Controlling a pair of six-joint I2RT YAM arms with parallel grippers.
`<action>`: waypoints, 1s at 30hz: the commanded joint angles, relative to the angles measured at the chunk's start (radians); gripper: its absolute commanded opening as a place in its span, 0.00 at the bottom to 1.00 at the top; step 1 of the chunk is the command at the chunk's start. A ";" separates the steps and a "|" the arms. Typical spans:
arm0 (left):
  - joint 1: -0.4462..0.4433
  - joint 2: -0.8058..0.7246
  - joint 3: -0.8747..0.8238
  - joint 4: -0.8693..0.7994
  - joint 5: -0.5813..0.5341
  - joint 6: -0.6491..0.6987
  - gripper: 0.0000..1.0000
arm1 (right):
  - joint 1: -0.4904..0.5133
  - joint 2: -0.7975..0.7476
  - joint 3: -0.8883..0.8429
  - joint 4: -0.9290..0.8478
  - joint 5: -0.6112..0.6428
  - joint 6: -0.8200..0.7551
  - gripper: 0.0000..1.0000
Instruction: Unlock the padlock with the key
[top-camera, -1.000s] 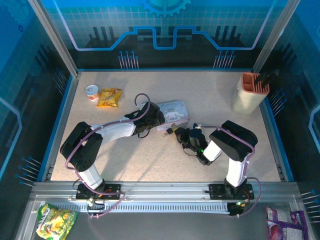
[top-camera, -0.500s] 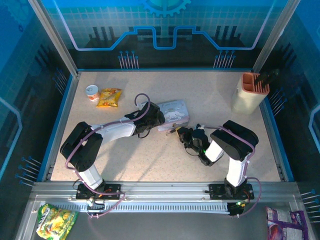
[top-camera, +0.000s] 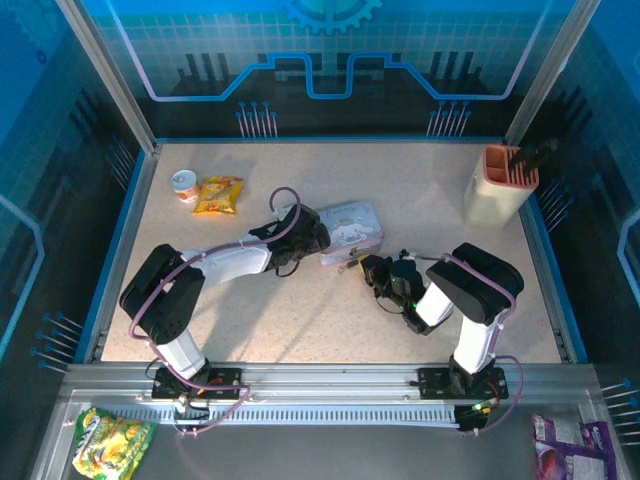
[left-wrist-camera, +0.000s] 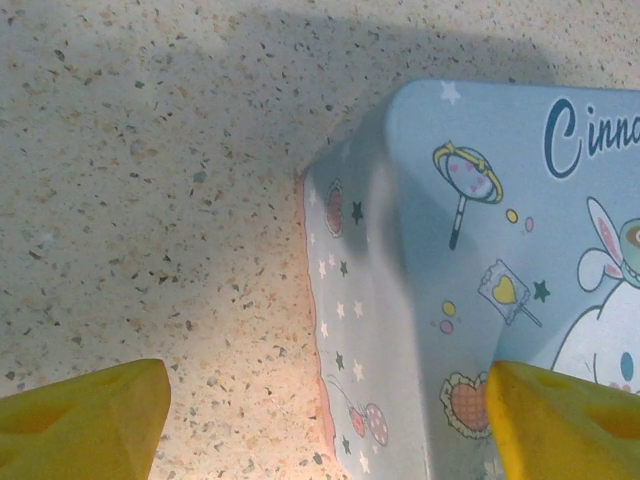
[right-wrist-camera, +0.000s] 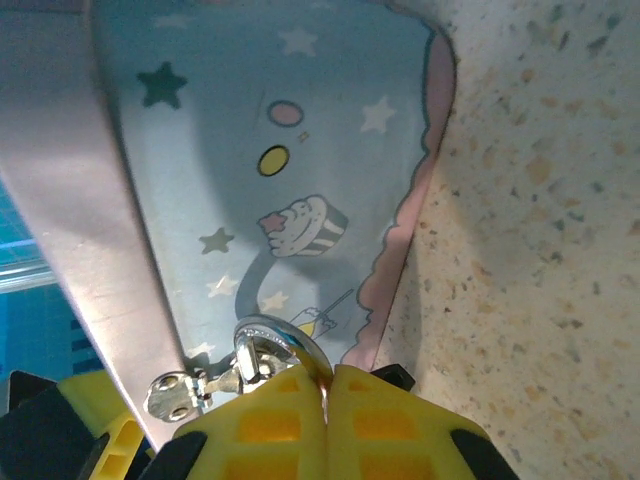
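At the middle of the worktop, the right gripper, pinching what seems the key, meets the padlock on the near side of the tin, whose end the spread left gripper straddles.

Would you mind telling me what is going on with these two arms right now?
Both arms are working at a pale blue cartoon tin. The left pincer is open, its fingers straddling one corner of the tin, perhaps to brace it. The right pincer is shut, its tips up against the silvery clasp on the tin's side, where a small silvery ring runs in between them. What that ring belongs to is too small to tell.
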 joint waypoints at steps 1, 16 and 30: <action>-0.029 -0.031 0.001 -0.051 0.001 0.006 0.83 | -0.004 0.027 0.019 0.078 0.004 0.034 0.00; 0.003 -0.303 -0.162 -0.087 -0.083 0.159 0.86 | -0.163 -0.215 -0.129 -0.137 -0.163 -0.225 0.00; 0.067 -0.891 -0.500 -0.152 -0.187 0.340 0.89 | -0.278 -1.017 -0.014 -1.256 -0.367 -0.707 0.00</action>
